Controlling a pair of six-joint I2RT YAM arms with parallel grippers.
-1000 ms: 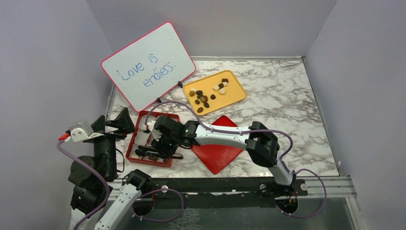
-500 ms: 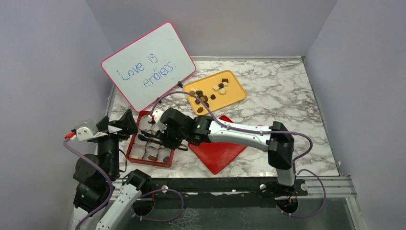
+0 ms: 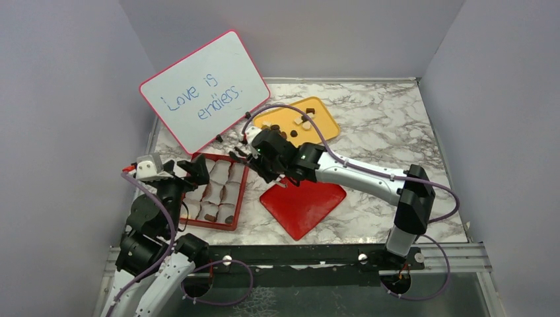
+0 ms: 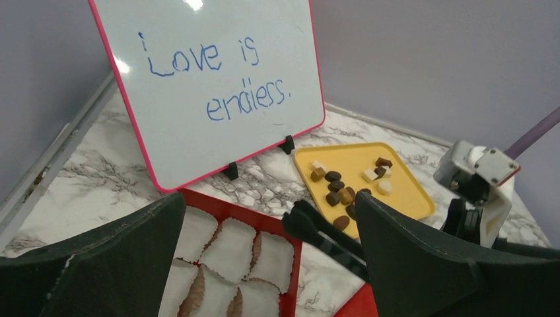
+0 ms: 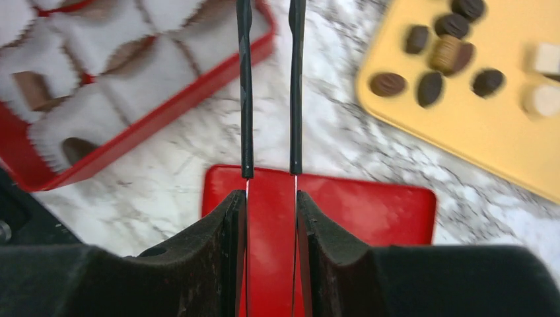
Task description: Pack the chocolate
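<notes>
The chocolate point(image 3: 289, 131) lies as several small brown and cream pieces on a yellow tray point(image 3: 328, 134); the same pieces point(image 4: 340, 191) point(image 5: 429, 86) show in both wrist views. Two brown pieces point(image 5: 30, 86) sit in paper cups of the red box point(image 3: 239, 191). My right gripper point(image 3: 261, 158) point(image 5: 269, 198) is shut on black-tipped tongs point(image 5: 245, 99) point(image 4: 323, 234), which hang over the marble between box and tray. Nothing shows between the tongs' arms. My left gripper point(image 3: 186, 173) point(image 4: 269, 205) stands wide open over the box's far left corner, holding nothing.
A whiteboard point(image 3: 205, 89) with blue writing stands behind the box. The red lid point(image 3: 304, 205) lies flat right of the box, under the right wrist. Purple walls close in the left, back and right sides of the marble table point(image 3: 396, 139).
The right arm has lifted the tongs away from the box and swung them back and right toward the yellow tray. The left arm has moved right, over the box's left edge.
</notes>
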